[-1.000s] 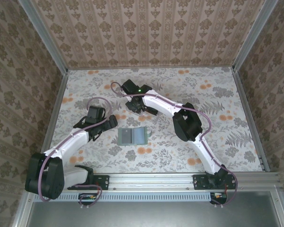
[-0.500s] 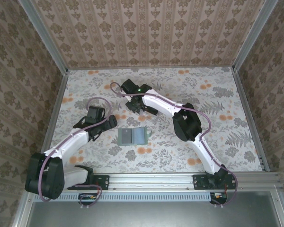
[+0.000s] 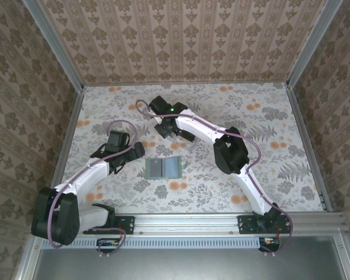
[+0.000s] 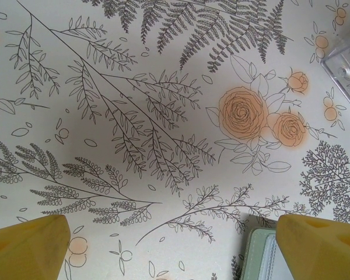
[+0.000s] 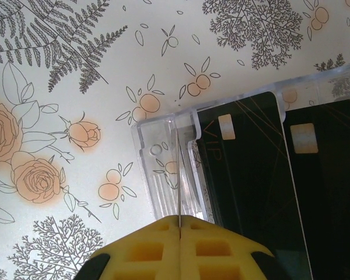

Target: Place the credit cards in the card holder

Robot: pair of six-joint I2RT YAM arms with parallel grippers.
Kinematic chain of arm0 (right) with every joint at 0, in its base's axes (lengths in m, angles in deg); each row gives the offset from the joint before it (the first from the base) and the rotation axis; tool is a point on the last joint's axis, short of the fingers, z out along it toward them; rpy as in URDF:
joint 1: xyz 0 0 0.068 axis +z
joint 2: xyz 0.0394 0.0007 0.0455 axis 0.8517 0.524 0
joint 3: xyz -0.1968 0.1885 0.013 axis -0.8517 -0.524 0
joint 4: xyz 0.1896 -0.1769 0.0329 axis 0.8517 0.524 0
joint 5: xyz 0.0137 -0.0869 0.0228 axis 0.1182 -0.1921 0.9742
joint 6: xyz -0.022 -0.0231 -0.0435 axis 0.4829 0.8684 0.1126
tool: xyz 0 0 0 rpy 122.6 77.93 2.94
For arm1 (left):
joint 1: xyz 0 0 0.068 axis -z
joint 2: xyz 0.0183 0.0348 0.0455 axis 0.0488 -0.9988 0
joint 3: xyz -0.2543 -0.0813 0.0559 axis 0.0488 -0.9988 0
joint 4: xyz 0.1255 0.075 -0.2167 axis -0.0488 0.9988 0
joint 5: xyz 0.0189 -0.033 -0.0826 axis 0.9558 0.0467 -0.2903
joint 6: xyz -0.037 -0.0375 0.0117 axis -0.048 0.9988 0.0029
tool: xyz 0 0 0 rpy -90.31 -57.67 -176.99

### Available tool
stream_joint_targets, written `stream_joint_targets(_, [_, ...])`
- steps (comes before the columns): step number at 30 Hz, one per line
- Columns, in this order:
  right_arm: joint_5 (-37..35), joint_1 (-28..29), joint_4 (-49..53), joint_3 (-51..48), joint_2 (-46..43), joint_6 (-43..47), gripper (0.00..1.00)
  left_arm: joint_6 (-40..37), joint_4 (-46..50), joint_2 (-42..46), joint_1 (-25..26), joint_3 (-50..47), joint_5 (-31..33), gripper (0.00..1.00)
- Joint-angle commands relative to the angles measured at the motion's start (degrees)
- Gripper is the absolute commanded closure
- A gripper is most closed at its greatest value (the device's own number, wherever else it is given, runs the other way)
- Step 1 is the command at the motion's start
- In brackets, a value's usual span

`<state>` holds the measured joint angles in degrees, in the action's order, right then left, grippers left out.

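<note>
In the right wrist view my right gripper (image 5: 179,219) is shut on a credit card (image 5: 178,175), seen edge-on as a thin line rising from between the yellow fingers. It stands over the left end of a clear plastic rack (image 5: 157,175), where two more black credit cards (image 5: 245,169) lean back. The card holder (image 3: 164,168), a sage-green wallet, lies open and flat at the table's middle. My left gripper (image 3: 139,150) hangs just left of it, open, and a corner of the card holder (image 4: 259,256) shows by its right finger (image 4: 321,245).
Floral paper covers the table (image 3: 268,146), which is walled on three sides. The right arm (image 3: 230,154) reaches across behind the wallet to the rack. A corner of the clear rack (image 4: 347,64) shows at the upper right of the left wrist view.
My right gripper has closed the last of its gap onto the card. The left arm and the wallet have not moved.
</note>
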<state>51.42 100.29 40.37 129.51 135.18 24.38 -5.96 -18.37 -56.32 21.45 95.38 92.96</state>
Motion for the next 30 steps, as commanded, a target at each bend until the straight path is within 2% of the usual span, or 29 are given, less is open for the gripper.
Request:
stream_joint_targets(1, [-0.3, 0.4, 2.9, 2.5, -1.4, 0.1, 1.0, -1.2, -0.6, -0.3, -0.4, 0.0, -0.5, 0.0])
stream_joint_targets(7, [0.7, 2.5, 3.8, 3.3, -6.3, -1.9, 1.0, -1.3, -0.3, -0.5, -0.4, 0.0, -1.1, 0.0])
stream_joint_targets(11, [2.4, 4.3, 2.7, -0.5, -11.5, -8.1, 1.0, -1.4, 0.0, -0.1, -0.3, -0.6, -0.8, 0.0])
stream_joint_targets(15, [6.8, 4.7, -4.1, -12.5, -19.2, -17.7, 1.0, -1.5, 0.2, 0.6, -0.3, -1.3, -0.4, 0.0])
stream_joint_targets(23, [11.3, 5.6, -27.9, -43.1, -33.6, -41.1, 1.0, -1.4, 0.7, 1.6, 0.3, -1.9, -0.2, 0.0])
stream_joint_targets(30, [10.8, 7.8, -39.5, -56.3, -36.4, -54.1, 1.0, -1.4, 1.1, 1.5, 1.4, -1.7, 0.2, 0.0])
